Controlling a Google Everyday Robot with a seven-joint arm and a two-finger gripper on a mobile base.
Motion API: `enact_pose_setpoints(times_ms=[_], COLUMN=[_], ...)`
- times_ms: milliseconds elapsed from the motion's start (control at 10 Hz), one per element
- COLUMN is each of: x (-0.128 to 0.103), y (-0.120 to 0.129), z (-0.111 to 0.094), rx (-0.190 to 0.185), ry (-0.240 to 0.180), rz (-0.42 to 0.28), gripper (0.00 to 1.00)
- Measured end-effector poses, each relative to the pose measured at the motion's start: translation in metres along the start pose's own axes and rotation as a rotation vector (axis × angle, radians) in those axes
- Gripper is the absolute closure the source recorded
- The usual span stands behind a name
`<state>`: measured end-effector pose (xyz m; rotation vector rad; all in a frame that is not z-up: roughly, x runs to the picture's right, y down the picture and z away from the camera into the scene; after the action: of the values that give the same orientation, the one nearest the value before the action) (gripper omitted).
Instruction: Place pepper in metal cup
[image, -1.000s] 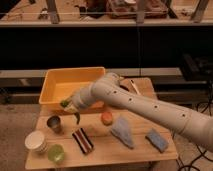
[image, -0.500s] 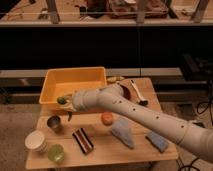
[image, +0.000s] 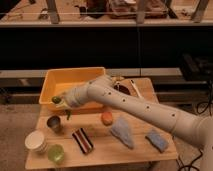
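**First speaker:** What is the arm doing?

**Second speaker:** A white robot arm (image: 140, 109) is reaching in from the right across a wooden table (image: 107, 150). Its gripper (image: 60, 103) is hanging at the front left corner of a yellow bin (image: 70, 71), above the metal cup (image: 54, 123) and slightly to its right.

**First speaker:** Is it carrying anything?

**Second speaker:** Yes. The gripper is pinching the pepper (image: 55, 100), and the green end is poking out to the left. The pepper is being held in the air, clear of the cup.

**First speaker:** And where is the cup sitting?

**Second speaker:** It is standing upright on the left part of the table, just in front of the bin.

**First speaker:** What else is lying around it?

**Second speaker:** A white paper cup (image: 36, 141) is standing in front of it to the left. A translucent green cup (image: 55, 153) is sitting just beside that, at the front edge. A striped block (image: 83, 140) is lying to the right of the green cup. A round orange item (image: 106, 118) is resting near the middle, under the arm. A grey-blue cloth (image: 122, 132) and a blue sponge (image: 156, 140) are lying further right.
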<state>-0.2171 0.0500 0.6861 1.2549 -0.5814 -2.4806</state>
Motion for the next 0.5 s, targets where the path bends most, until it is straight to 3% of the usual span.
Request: enact_pose_setpoints(times_ms=[100, 500], x=[0.003, 0.021], y=[0.0, -0.007], z=[0.004, 0.028], rx=[0.012, 0.051], ry=[0.028, 0.065], rz=[0.009, -0.001], gripper=[1.0, 1.0])
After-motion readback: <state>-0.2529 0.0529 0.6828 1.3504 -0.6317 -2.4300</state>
